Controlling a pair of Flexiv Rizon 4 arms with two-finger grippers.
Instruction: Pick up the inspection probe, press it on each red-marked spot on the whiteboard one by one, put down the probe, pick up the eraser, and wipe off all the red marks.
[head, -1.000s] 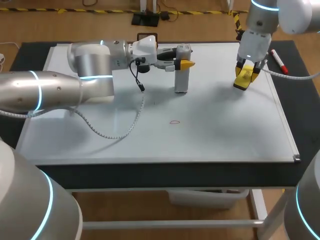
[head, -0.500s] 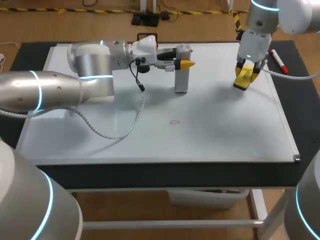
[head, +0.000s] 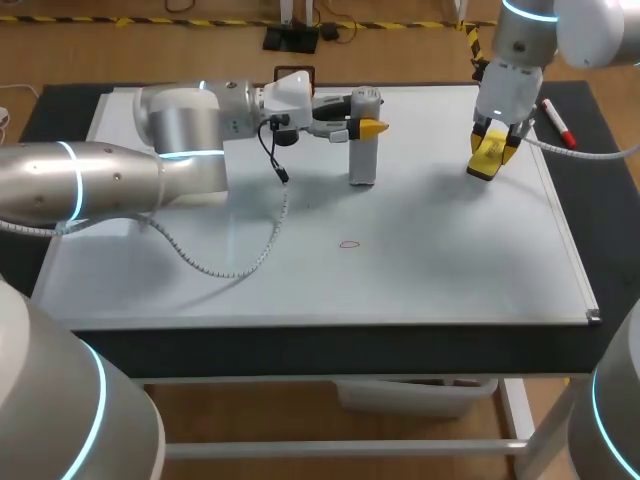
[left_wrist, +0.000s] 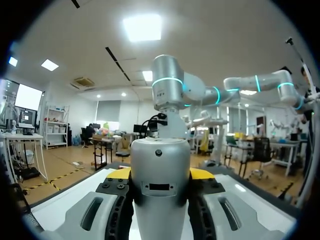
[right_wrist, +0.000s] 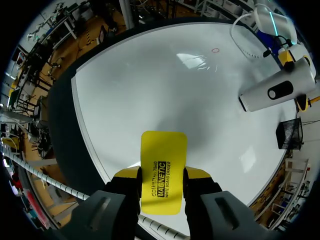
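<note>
Head view shows the left pincer (head: 366, 128) closed on the upper body of the inspection probe (head: 361, 165), which stands upright with its base on the far middle of the whiteboard (head: 450, 270). The right pincer (head: 490, 152) is clamped on the yellow eraser (right_wrist: 163, 167) at the board's far right area, one finger on each side of it. One small red mark (head: 349, 243) lies near the board's middle, well apart from probe and eraser.
</note>
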